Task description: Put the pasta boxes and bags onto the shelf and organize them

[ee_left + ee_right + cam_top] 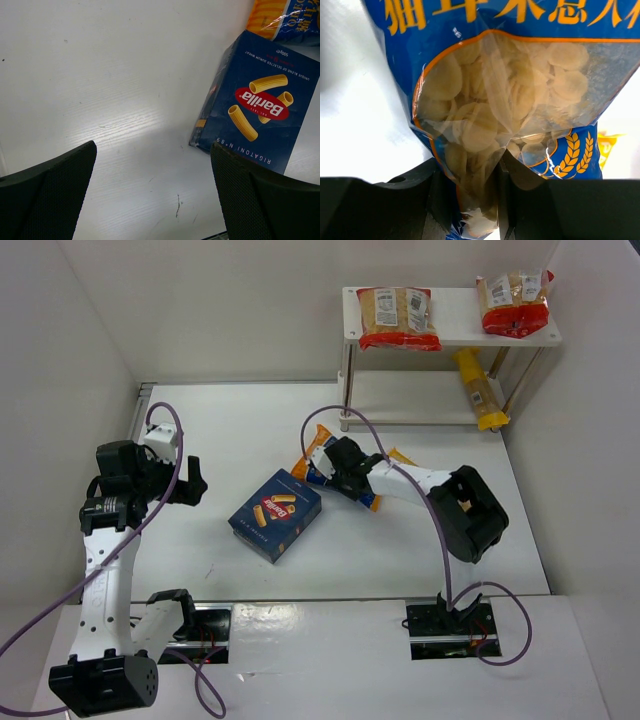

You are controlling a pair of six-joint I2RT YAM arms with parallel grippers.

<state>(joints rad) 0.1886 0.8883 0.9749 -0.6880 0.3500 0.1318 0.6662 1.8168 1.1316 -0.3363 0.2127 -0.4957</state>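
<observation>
The dark-blue pasta box [275,513] lies flat mid-table; the left wrist view shows it [260,107] ahead and right of my fingers. My left gripper [193,483] is open and empty, left of the box. My right gripper [338,472] is shut on the blue-trimmed bag [505,95] of pale round pieces, its lower edge pinched between the fingers, just above the table. Two red-trimmed bags [398,318] [515,302] lie on the white shelf's top board [455,332]. A long orange-yellow bag [479,390] lies on the lower tier.
White walls enclose the table on the left, back and right. The shelf stands at the back right corner. An orange-yellow packet [400,457] peeks out under the right arm. Purple cables loop from both arms.
</observation>
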